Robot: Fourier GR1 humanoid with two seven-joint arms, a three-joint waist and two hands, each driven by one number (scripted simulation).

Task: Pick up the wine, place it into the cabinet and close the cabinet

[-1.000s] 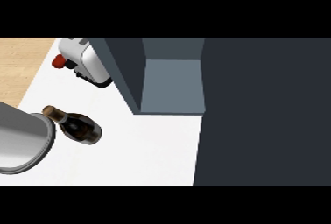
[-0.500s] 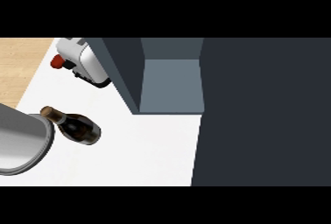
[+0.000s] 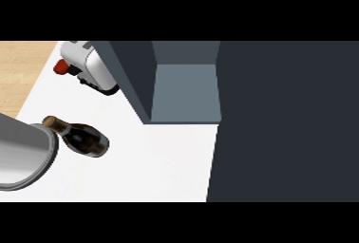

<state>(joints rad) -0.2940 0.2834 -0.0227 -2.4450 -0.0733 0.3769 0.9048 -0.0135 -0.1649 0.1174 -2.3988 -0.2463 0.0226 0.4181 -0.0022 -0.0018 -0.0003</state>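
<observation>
On the far left, a strip of light wood floor (image 3: 24, 66) shows past the edge of the white counter (image 3: 154, 161). Low on the left side a big grey round thing (image 3: 21, 152) comes in from the edge. It has a shiny curved rim, and it is cut off by the edge, so I cannot tell for sure what it is. It seems to be a separate thing on the counter.

Just beside that grey thing is the wine bottle (image 3: 82, 137). It is dark, almost black, with a brown top. It stands on the white counter and we look down on it from above, so its neck points up and to the left. The neck end is right at the grey rim, so close that I cannot tell if they touch.

Up near the top, a white machine (image 3: 91, 69) with a red knob (image 3: 61, 67) sits on the counter. It looks like a small kitchen machine, and it is well apart from the bottle.

Next comes the cabinet (image 3: 184, 90). It is blue-grey and its inside is open to see. The bottle is outside it, off to the left on the counter.

On the right, a wide dark panel (image 3: 288, 123) fills the rest. It could be the cabinet door, swung open.

No hand shows anywhere, so I cannot tell how the fingers are.
</observation>
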